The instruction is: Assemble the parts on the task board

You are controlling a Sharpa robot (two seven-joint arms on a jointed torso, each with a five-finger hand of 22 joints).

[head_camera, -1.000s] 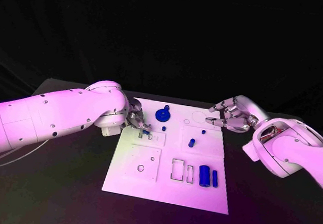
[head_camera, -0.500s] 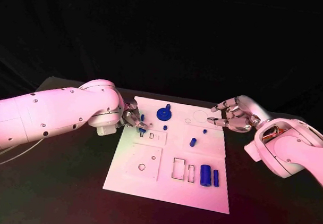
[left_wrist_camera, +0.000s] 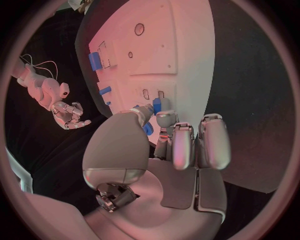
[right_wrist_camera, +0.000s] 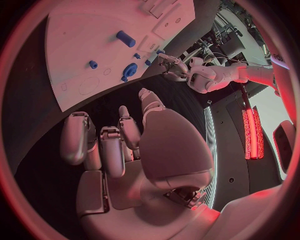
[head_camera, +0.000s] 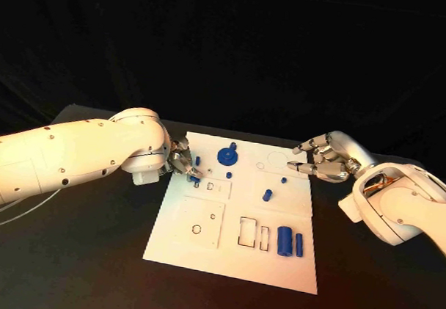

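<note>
Pinching a small blue part (head_camera: 194, 179) between thumb and fingertips, the left hand (head_camera: 183, 162) sits over the far-left slots of the white task board (head_camera: 232, 259) on the black table (head_camera: 75, 258). The right hand (head_camera: 318, 162) hovers off the board's far right corner, fingers loosely apart and holding nothing. Other blue parts stand on the board: a round knob (head_camera: 225, 156), several short pegs (head_camera: 267, 196) and two cylinders (head_camera: 289, 242).

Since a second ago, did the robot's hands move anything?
Hardly. The left hand still pinches a small blue part over the task board by its far left slots, barely shifted. The right hand stays off the board's far right corner, holding nothing. The other blue parts stayed put.
</note>
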